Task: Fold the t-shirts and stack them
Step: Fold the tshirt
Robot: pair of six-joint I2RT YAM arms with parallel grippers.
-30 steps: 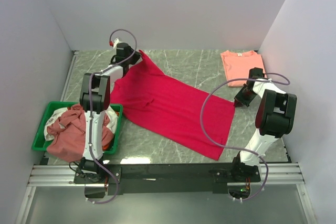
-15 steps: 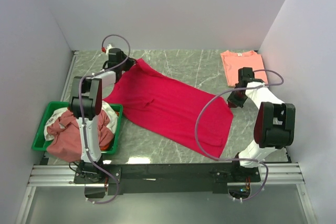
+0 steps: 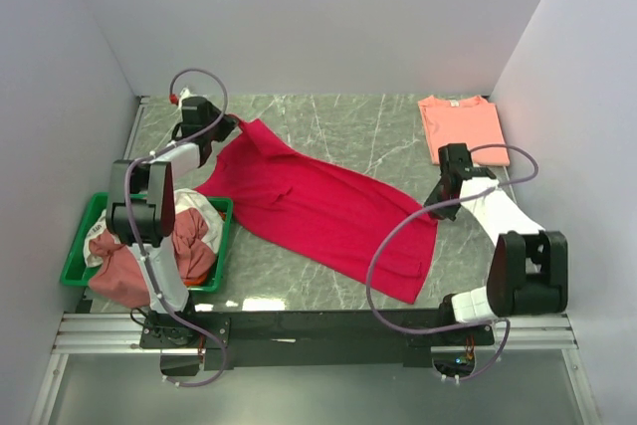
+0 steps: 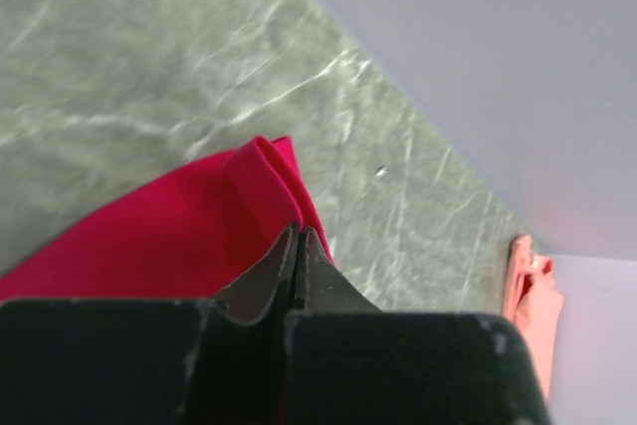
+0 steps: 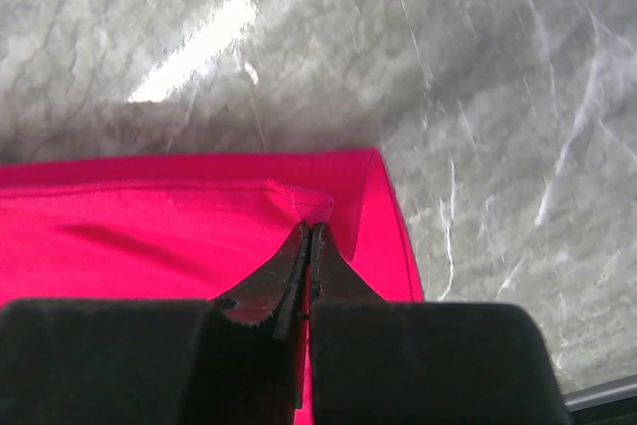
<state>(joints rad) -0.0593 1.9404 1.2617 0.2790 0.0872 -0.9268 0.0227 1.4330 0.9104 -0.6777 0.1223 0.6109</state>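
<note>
A crimson-red t-shirt lies stretched across the marble table, slanting from back left to front right. My left gripper is shut on its back-left corner; in the left wrist view the cloth bunches at the shut tips. My right gripper is shut on the shirt's right corner, and the right wrist view shows the red hem pinched at the tips. A folded salmon-pink t-shirt lies at the back right. More t-shirts, dusty rose, white and orange, are heaped in the tray.
A green plastic tray stands at the front left beside the left arm's base. White walls close in the table on the left, back and right. The metal rail runs along the near edge.
Both grippers moved left with the red shirt in them. The shirt has slid left and its right corner has drawn away from the folded salmon shirt.
</note>
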